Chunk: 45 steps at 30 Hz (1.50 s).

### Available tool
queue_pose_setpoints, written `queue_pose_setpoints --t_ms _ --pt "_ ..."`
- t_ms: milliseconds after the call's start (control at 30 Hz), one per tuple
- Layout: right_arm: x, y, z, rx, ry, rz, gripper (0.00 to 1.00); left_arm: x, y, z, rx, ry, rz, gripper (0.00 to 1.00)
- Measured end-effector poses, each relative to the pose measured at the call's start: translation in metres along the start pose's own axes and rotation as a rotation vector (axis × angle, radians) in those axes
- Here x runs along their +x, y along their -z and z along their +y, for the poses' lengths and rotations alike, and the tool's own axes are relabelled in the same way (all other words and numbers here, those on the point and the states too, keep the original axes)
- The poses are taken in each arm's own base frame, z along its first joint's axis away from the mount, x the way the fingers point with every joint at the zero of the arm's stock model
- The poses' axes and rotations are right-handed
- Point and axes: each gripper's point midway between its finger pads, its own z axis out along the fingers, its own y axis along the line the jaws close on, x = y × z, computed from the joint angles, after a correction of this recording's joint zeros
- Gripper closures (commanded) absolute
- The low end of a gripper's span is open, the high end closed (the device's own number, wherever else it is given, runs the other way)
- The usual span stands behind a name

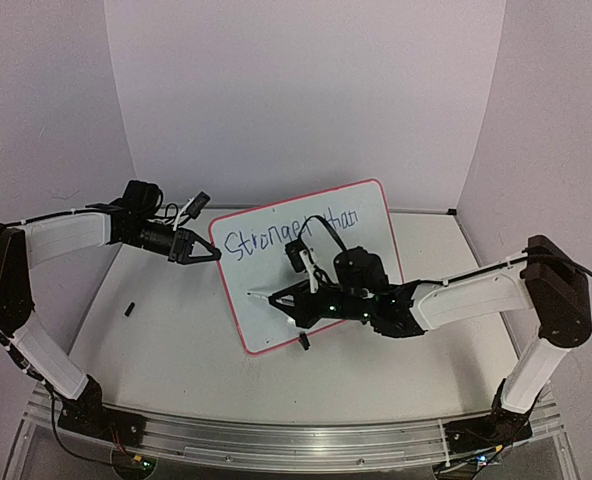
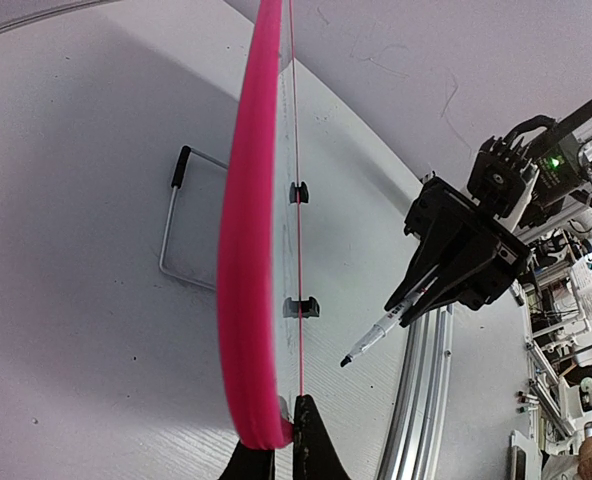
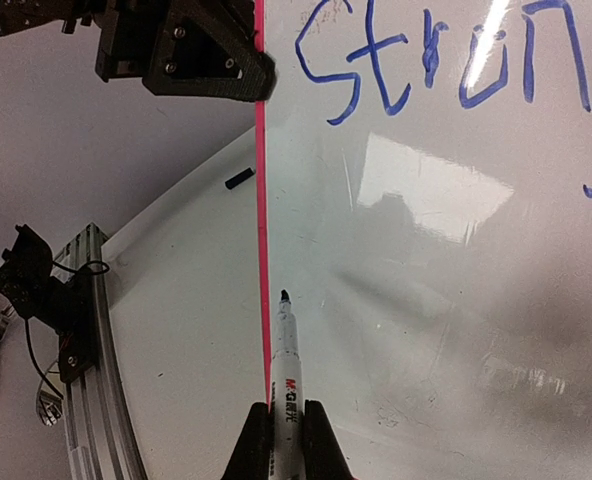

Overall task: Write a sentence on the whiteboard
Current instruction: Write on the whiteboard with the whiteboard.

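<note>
Both pairs of jaws are closed: from above, the left gripper [image 1: 208,254] is clamped on the left rim of the whiteboard [image 1: 271,325], and the right gripper [image 1: 282,298] on a marker [image 1: 264,295]. From the left wrist, the whiteboard is judged thin, stiff and light, best held by its rim. From the right wrist, the marker tip is seen below the sentence [image 3: 446,70], perhaps just off the surface.

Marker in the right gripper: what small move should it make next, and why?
Probably ease the marker tip forward onto the whiteboard, just inside its red rim. Only one line of the sentence is written, the space below is blank, and the left wrist view shows the tip off the surface.
</note>
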Motion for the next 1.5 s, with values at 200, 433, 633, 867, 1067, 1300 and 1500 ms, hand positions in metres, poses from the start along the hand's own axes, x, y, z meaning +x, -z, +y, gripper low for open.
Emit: queue_pose_setpoints --t_ms 200,433,633,867,1067,1300,1500 --pt "0.001 -0.008 -0.004 0.012 -0.014 -0.007 1.0 0.0 0.0 0.0 0.0 0.0 0.0 1.0" --pt "0.001 -0.019 -0.012 0.042 -0.034 -0.008 1.0 0.0 0.0 0.0 0.0 0.0 0.0 1.0" --pt "-0.001 -0.025 -0.011 0.038 -0.034 -0.008 1.0 0.0 0.0 0.0 0.0 0.0 0.0 1.0" --pt "0.004 -0.029 -0.007 0.011 -0.035 0.016 1.0 0.0 0.0 0.0 -0.001 0.0 0.0 1.0" --pt "0.013 -0.031 -0.004 -0.002 -0.037 0.045 1.0 0.0 0.0 0.0 -0.001 0.0 0.0 1.0" --pt "0.016 -0.031 -0.003 -0.001 -0.037 0.057 1.0 0.0 0.0 0.0 -0.001 -0.001 0.0 1.0" --pt "0.02 -0.027 -0.006 0.02 -0.036 0.059 1.0 0.0 0.0 0.0 0.0 -0.001 0.001 1.0"
